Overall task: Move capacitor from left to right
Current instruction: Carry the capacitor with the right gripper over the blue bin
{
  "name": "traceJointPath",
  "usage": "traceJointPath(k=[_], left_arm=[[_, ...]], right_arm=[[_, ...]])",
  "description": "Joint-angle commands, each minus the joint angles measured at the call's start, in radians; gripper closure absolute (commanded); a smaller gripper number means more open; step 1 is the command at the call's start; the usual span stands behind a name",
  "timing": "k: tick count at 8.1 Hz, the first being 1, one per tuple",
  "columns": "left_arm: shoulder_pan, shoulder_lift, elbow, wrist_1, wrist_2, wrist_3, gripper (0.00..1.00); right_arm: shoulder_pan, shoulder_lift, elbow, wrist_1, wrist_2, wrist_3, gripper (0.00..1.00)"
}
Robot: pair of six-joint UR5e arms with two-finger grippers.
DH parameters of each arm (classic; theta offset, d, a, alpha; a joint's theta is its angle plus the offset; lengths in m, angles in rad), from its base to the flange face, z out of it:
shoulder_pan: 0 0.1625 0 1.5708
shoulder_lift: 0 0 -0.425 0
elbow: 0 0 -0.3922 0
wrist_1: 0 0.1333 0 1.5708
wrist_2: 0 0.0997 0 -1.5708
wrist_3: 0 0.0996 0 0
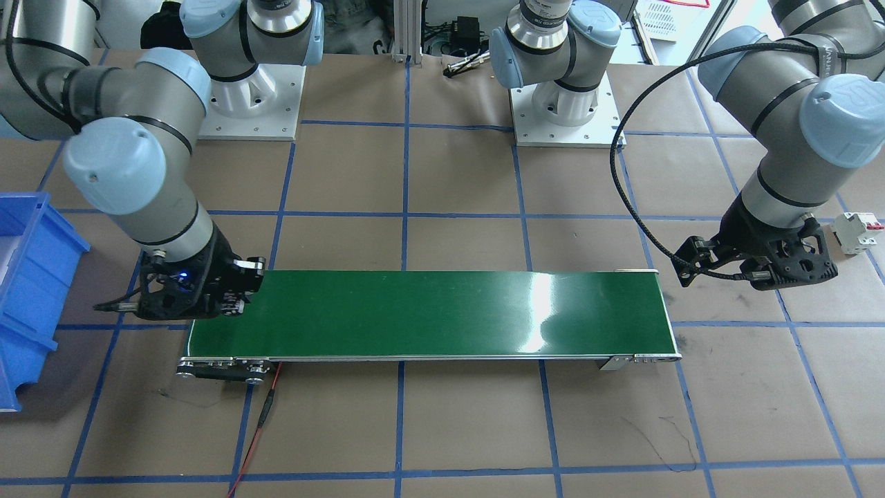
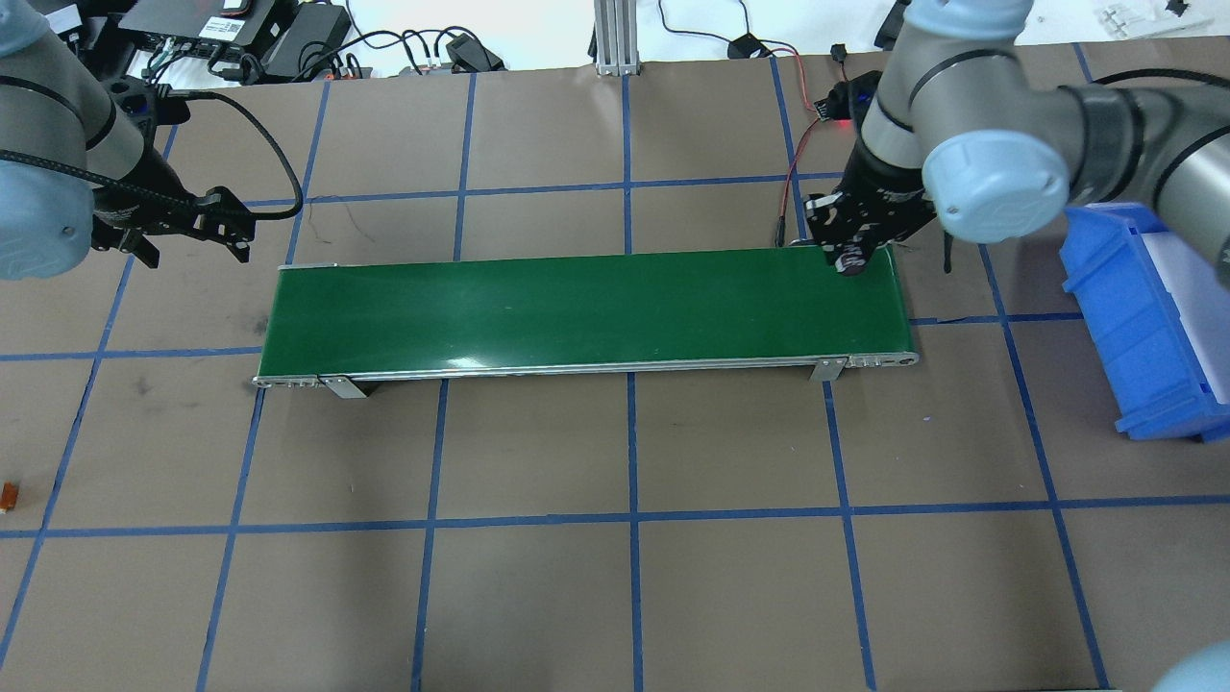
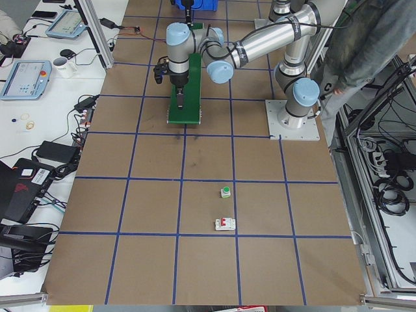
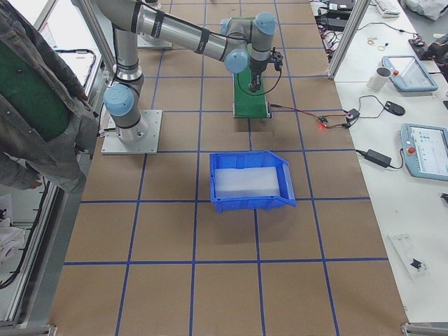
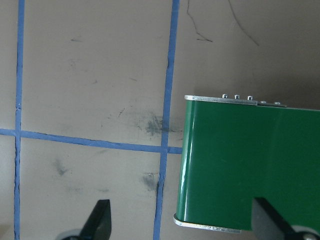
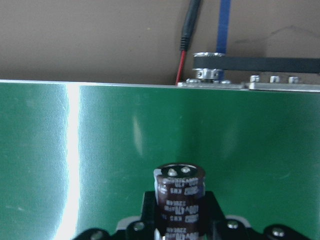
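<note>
Right now my right claw [image 2: 853, 255] is clamped on the capacitor [image 6: 180, 200], holding it over the right end of the green conveyor belt [image 2: 577, 308], near the belt's far edge. In the right wrist view, the capacitor is a stubby dark cylinder with pale printed lettering on a glossy sleeve. Its end, with two small metal studs, sticks out beyond my fingers. It hangs above the belt, not touching it.

My left claw [image 2: 195, 242] hovers just off the left end of the belt with its fingers wide apart and nothing between them. A blue bin [image 2: 1143, 327] sits on the tabletop [image 2: 625, 577] well beyond the right end of the belt. A red lead [image 6: 181, 65] runs from the belt's far edge at that same end.

I judge the capacitor to be light and rigid, so a modest squeeze should hold it. The sleeve looks slick and the body is round, so it could twist or slide out if gripped near an end, and it would likely roll if laid on its side. The best hold is across the middle of the sleeve, with the fingers on opposite sides. That keeps them clear of the studded end, which looks like the part most easily damaged.
</note>
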Motion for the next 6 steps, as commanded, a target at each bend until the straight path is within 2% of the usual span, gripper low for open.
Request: traceJointPath(k=[1, 3, 6], left_arm=[[-0.003, 0.000, 0.000, -0.001, -0.001, 0.000, 0.00], [-0.003, 0.000, 0.002, -0.003, -0.057, 0.000, 0.00], [-0.003, 0.000, 0.002, -0.003, -0.059, 0.002, 0.00]], right_arm=[[-0.182, -0.098, -0.067, 0.149, -0.085, -0.155, 1.00], [-0.308, -0.113, -0.081, 0.147, -0.196, -0.324, 1.00], [-0.526, -0.104, -0.079, 0.129, -0.216, -0.583, 1.00]])
